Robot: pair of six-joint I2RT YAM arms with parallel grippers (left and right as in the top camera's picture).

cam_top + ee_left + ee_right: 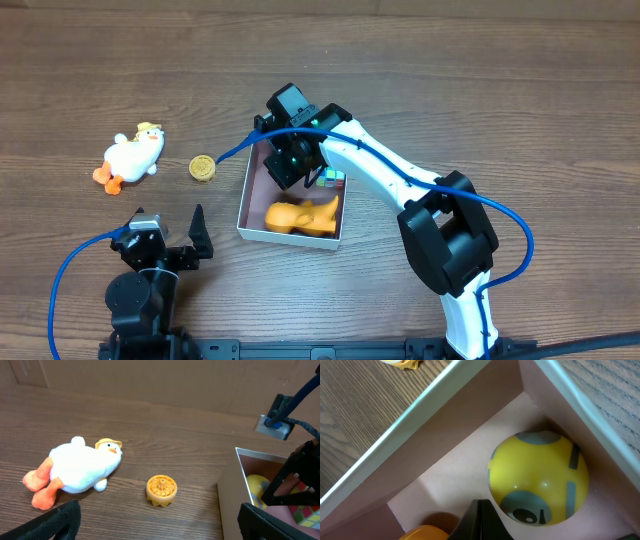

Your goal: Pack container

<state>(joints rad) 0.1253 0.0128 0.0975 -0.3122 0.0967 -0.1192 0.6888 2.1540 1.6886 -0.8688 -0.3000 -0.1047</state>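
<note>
The container [288, 237] is found directly beneath the right gripper [291, 168], whose jaws are pressed together beside a yellow ball [537, 480]. It is set apart, rightward of the left gripper [172, 235], whose jaws are spread.

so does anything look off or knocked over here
Nothing spilled or broken. The plush duck lies flopped on its side left of the container, an orange disc beside it, both not yet packed. Inside, a yellow ball and an orange toy sit normally.
</note>
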